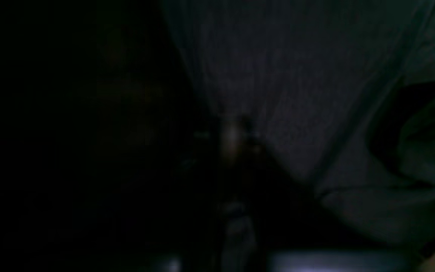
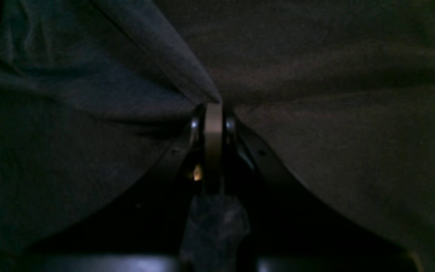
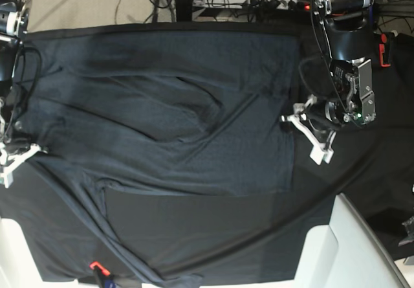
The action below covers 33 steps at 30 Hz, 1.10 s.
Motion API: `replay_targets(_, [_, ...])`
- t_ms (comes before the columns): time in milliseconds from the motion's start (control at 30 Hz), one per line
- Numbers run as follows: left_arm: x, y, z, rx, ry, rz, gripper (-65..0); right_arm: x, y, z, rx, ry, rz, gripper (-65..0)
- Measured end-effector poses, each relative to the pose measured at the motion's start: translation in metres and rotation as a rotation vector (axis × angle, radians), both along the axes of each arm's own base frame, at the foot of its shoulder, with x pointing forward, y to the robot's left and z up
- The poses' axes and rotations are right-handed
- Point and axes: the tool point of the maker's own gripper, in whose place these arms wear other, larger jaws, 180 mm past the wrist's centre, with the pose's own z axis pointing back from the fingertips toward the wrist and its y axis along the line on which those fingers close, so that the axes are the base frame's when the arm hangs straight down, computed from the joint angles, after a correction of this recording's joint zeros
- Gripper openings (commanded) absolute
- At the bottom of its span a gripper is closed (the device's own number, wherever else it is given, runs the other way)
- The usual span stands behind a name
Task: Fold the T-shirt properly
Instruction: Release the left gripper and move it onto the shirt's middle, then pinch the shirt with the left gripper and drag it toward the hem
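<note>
right gripper clamped, left gripper closing on t-shirt edges
left gripper not shut yet, right gripper pinches thin fabric; risk: fabric slips if pulled unevenly.

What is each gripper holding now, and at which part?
Right gripper holds a fold of the T-shirt at one side edge; left gripper is still closing at the opposite side edge.

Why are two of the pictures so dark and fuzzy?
Left wrist view: almost black and blurred, because the camera looks down at the T-shirt in poor light. Right wrist view: dim too, but the right pincer shows shut on a fold. Base view: bright and sharp, shot from above, with the T-shirt spread out.
</note>
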Motion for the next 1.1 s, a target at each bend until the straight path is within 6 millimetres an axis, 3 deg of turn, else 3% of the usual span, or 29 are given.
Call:
replay_targets(233, [-0.003, 0.002, 0.003, 0.022, -0.003, -0.011, -65.0, 0.000, 0.000, 0.000, 0.000, -0.002, 0.000, -64.4])
replay_targets(600, [-0.035, 0.003, 0.026, 0.123, -0.051, -0.089, -65.0, 0.000, 0.000, 0.000, 0.001, 0.000, 0.000, -64.4])
replay_targets(800, [-0.057, 0.006, 0.028, 0.160, -0.041, -0.071, -65.0, 0.000, 0.000, 0.000, 0.002, 0.000, 0.001, -64.4])
replay_targets(1100, [-0.066, 0.006, 0.028, 0.168, -0.035, -0.077, -65.0, 0.000, 0.001, 0.000, 0.001, 0.000, 0.002, -64.4])
